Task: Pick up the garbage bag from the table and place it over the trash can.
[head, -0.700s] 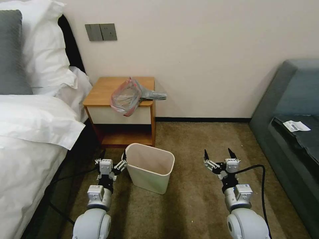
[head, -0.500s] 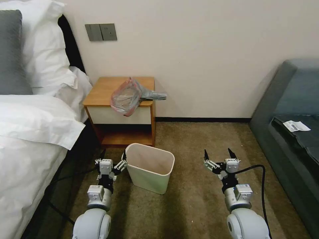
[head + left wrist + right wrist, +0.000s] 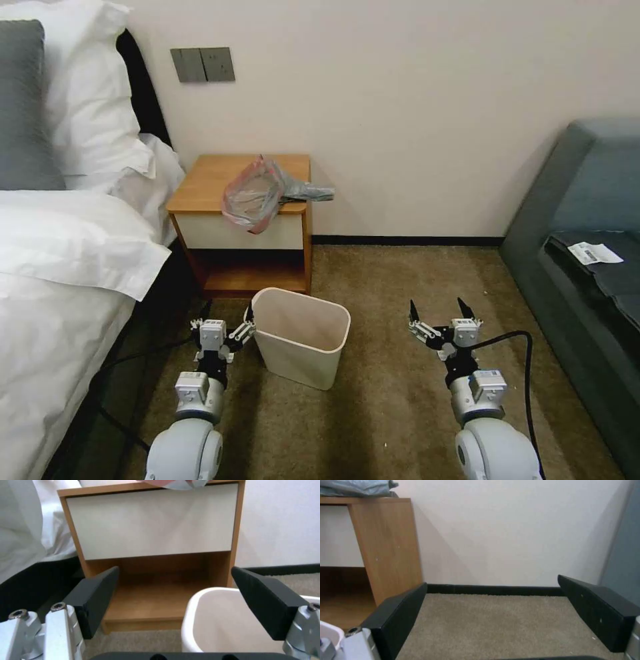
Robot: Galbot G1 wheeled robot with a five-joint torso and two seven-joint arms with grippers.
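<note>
Garbage bag (image 3: 257, 195) lay on counter (image 3: 200, 181), overhanging its front edge | trash can (image 3: 301, 335) on carpet below | left gripper (image 3: 225, 315) spread beside can | right gripper (image 3: 437, 309) spread, empty.

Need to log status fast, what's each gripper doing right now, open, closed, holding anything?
Left gripper: open, holding nothing, low beside the trash can.
Right gripper: open, holding nothing, above the carpet.

The crinkly grey plastic bag with a pink rim (image 3: 257, 195) lies on the small wooden table (image 3: 200, 187), above the cream plastic bin (image 3: 301, 337).
</note>
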